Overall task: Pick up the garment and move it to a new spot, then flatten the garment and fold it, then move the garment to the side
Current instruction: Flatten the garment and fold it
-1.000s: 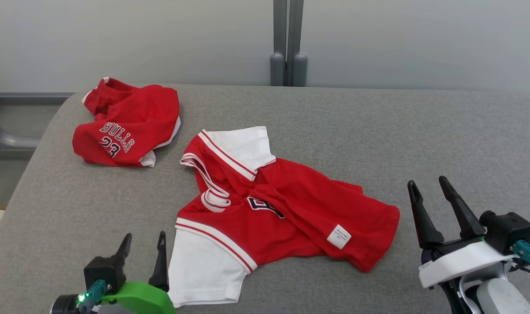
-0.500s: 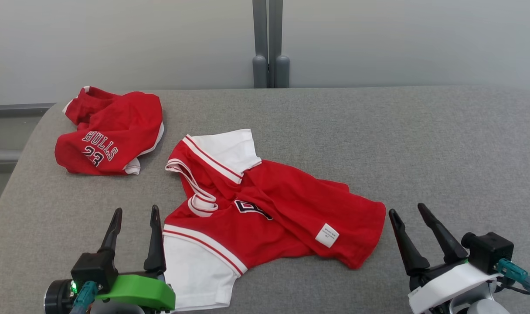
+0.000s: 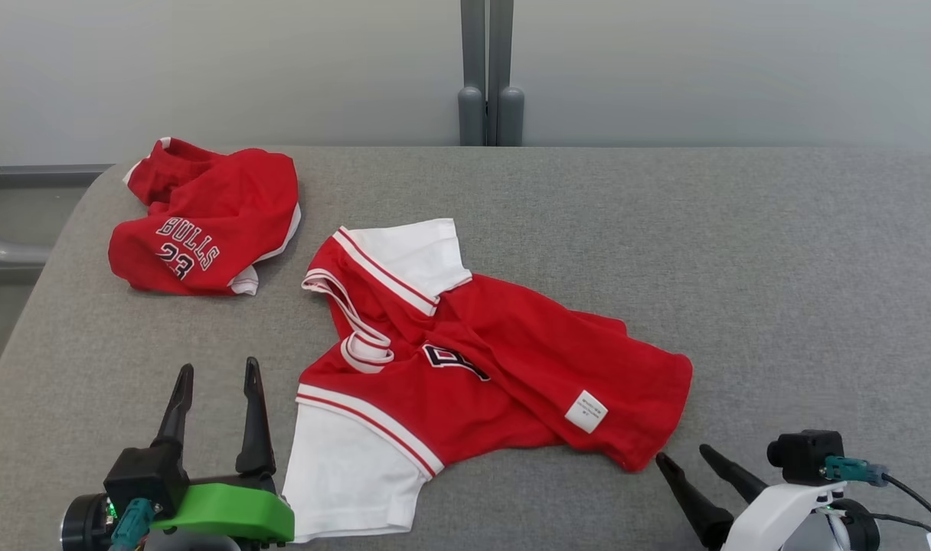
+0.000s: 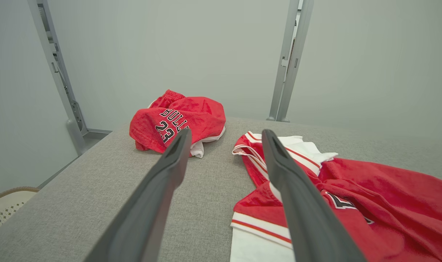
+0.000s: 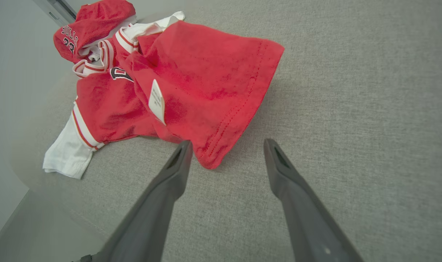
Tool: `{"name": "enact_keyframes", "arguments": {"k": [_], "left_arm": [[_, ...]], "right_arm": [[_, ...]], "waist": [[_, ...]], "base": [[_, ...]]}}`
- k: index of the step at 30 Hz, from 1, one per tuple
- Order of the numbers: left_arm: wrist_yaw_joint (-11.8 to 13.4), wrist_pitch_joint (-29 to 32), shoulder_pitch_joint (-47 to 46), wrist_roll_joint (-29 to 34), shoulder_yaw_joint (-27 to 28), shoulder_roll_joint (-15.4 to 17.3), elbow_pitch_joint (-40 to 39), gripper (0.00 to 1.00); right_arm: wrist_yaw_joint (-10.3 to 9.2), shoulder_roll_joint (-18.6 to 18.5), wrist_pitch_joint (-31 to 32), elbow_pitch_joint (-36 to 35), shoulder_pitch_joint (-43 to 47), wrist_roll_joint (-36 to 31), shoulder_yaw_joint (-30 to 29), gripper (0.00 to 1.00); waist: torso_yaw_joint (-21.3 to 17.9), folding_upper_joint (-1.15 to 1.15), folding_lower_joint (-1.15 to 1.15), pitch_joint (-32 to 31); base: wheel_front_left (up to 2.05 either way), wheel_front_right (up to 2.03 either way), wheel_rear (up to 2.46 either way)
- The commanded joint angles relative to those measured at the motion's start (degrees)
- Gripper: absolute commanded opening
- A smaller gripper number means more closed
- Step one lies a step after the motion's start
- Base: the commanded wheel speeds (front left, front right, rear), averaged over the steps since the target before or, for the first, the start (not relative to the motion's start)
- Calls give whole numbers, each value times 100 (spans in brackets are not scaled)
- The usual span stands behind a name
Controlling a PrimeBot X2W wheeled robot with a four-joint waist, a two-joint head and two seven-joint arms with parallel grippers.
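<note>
A red shirt (image 3: 511,344) with white sleeves lies crumpled in the middle of the grey padded table (image 3: 741,268), a white label near its hem. My left gripper (image 3: 217,366) is open just left of the shirt's near white sleeve, holding nothing. In the left wrist view the left gripper (image 4: 226,131) points past the shirt (image 4: 370,182). My right gripper (image 3: 681,453) is open close to the hem's near corner. The right wrist view has the right gripper (image 5: 227,142) with that corner of the shirt (image 5: 206,72) between its fingertips, not clamped.
Red shorts (image 3: 205,222) printed BULLS 23 lie bunched at the table's far left, and the shorts (image 4: 181,116) sit beyond my left fingers. A grey post (image 3: 488,76) stands behind the table. The table's left edge drops to the floor, where a pale basket (image 4: 3,203) sits.
The camera has shifted. My right gripper has come down and inward to the hem's near corner. My left gripper has edged a little forward and left. Both stay open; the clothes lie unchanged.
</note>
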Motion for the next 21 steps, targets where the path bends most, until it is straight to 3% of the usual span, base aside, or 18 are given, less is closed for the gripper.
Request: {"name": "enact_keyframes", "arguments": {"k": [1,5,18,19,20,21], "left_arm": [[-47,-16,39,34,20,-60,2,100],[-125,-11,-17,82,40,-137,43,100],[-271,-11,-70,223,209,-317,208,100],[-284,-11,-75,217,223,-329,222,100],[-295,-11,-81,201,243,-342,239,100],[-304,-11,-85,207,259,-354,251,100]], "right_arm": [[2,-46,164,41,-57,137,60,100],[2,-31,420,242,-167,322,114,100],[2,105,423,667,-457,620,387,99],[2,81,401,663,-485,620,425,84],[2,57,378,665,-513,631,467,59],[2,33,339,647,-535,629,513,16]], "waist": [[44,0,0,31],[147,0,0,106],[401,0,0,235],[409,0,0,240],[414,0,0,245],[416,0,0,247]], "base": [[0,0,0],[0,0,0],[0,0,0],[0,0,0],[0,0,0],[0,0,0]]}}
